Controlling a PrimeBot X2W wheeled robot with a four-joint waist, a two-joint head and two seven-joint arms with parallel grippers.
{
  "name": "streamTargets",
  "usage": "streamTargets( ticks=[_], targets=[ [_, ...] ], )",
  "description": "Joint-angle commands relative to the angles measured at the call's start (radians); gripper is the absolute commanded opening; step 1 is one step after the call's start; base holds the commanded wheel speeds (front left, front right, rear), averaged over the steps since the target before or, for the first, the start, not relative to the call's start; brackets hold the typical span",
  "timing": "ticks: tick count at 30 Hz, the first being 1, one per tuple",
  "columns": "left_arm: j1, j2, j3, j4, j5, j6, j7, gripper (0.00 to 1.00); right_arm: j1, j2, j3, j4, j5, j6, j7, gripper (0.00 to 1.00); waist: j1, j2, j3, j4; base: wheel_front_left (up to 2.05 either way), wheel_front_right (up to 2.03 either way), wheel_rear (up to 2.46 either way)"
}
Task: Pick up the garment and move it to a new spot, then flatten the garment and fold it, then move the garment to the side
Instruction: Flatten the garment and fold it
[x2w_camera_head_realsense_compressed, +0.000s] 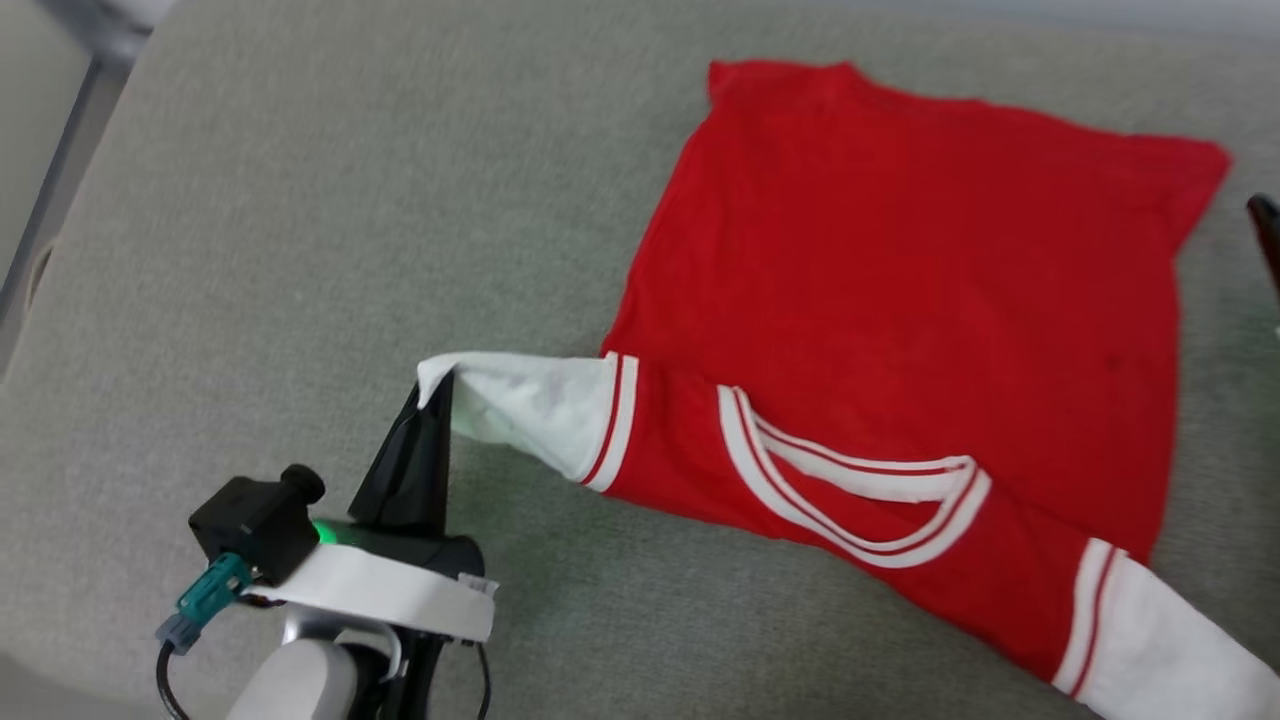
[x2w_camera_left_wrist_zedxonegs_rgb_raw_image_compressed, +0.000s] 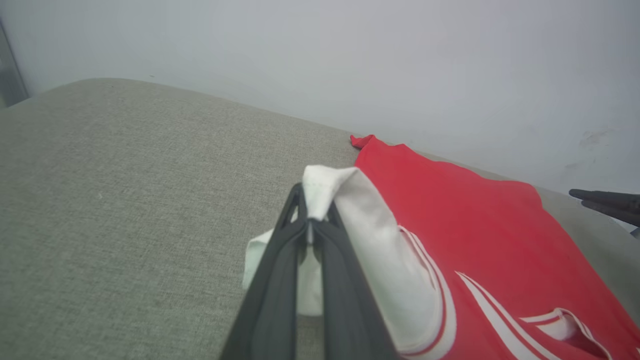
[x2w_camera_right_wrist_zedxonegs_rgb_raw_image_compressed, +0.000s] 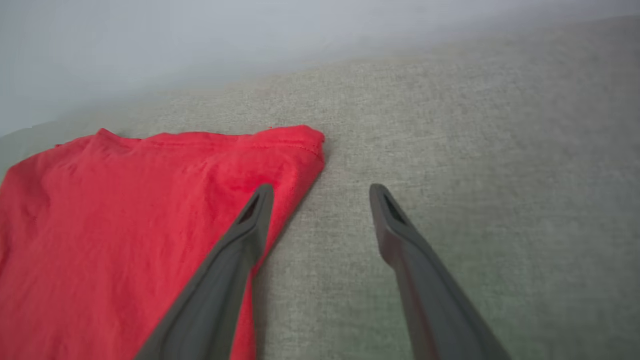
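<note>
Now reaching up from the lower left of the head view with the left gripper (x2w_camera_head_realsense_compressed: 437, 388), clenched on the white sleeve end of the shirt (x2w_camera_head_realsense_compressed: 900, 270). Otherwise lying spread across centre and right of the grey cushion (x2w_camera_head_realsense_compressed: 300, 250). Released at the right gripper (x2w_camera_right_wrist_zedxonegs_rgb_raw_image_compressed: 322, 192), tips apart, poised over the shirt's red corner, mid-frame in its wrist view.

You face a plain indoor room, its kind unclear: 1 wide grey cloth-covered surface (x2w_camera_head_realsense_compressed: 300, 250) against 1 bare pale wall (x2w_camera_left_wrist_zedxonegs_rgb_raw_image_compressed: 350, 60), a metal frame (x2w_camera_head_realsense_compressed: 57, 170) beside it.
</note>
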Motion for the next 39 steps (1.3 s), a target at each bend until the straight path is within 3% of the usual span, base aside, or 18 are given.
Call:
streamTargets(
  ticks=[1,5,6,11,12,13,14,20,25,32,39],
  targets=[
    [-0.023,-0.025,0.012,-0.017,0.023,-0.017,-0.005,0.00,-0.060,-0.019,0.004,0.028,-0.016,-0.001,0.040,1.00,-0.0003,0.0000,0.091,0.076,0.00,0.00,0.00],
    [-0.045,-0.079,0.034,-0.028,0.062,-0.058,-0.004,0.00,-0.172,-0.056,0.017,0.083,-0.057,-0.001,0.147,1.00,-0.0003,0.0000,0.152,0.112,0.00,0.00,0.00],
    [-0.050,-0.115,0.056,-0.021,0.084,-0.086,-0.005,0.00,-0.228,-0.058,0.018,0.122,-0.078,-0.001,0.226,1.00,-0.0003,0.0000,0.181,0.124,0.00,0.00,0.00],
    [-0.053,-0.161,0.093,-0.004,0.121,-0.128,-0.005,0.00,-0.207,-0.037,0.045,0.215,-0.117,-0.001,0.406,1.00,-0.0003,0.0000,0.199,0.126,0.00,0.00,0.00],
    [-0.051,-0.168,0.100,0.002,0.128,-0.134,-0.005,0.00,-0.196,-0.030,0.048,0.226,-0.127,-0.001,0.435,0.94,-0.0003,0.0000,0.199,0.124,0.00,0.00,0.00],
    [-0.050,-0.175,0.106,0.007,0.134,-0.140,-0.005,0.00,-0.182,-0.020,0.048,0.237,-0.128,-0.001,0.461,0.30,-0.0003,0.0000,0.198,0.123,0.00,0.00,0.00],
    [-0.044,-0.189,0.124,0.025,0.151,-0.155,-0.005,0.00,-0.162,-0.007,0.043,0.227,-0.123,-0.001,0.482,0.00,-0.0003,0.0000,0.189,0.115,0.00,0.00,0.00],
    [-0.015,-0.189,0.160,0.087,0.181,-0.167,-0.005,0.00,-0.169,-0.076,0.032,0.099,-0.124,-0.001,0.397,0.00,-0.0003,0.0000,0.104,0.074,0.00,0.00,0.00],
    [0.021,-0.170,0.172,0.140,0.177,-0.155,0.005,0.00,-0.058,-0.100,0.010,-0.005,-0.104,-0.001,0.365,0.00,-0.0003,0.0000,0.011,0.028,0.00,0.00,0.00],
    [0.091,-0.132,0.211,0.174,0.155,-0.128,0.031,0.00,0.220,-0.043,-0.065,-0.164,-0.086,-0.001,0.338,0.00,-0.0003,0.0000,-0.107,-0.060,0.00,0.00,0.00],
    [0.159,-0.096,0.231,0.188,0.144,-0.119,0.050,0.00,0.540,0.094,-0.159,-0.338,-0.084,-0.001,0.308,0.00,-0.0003,0.0000,-0.204,-0.126,0.00,0.00,0.00]
  ],
)
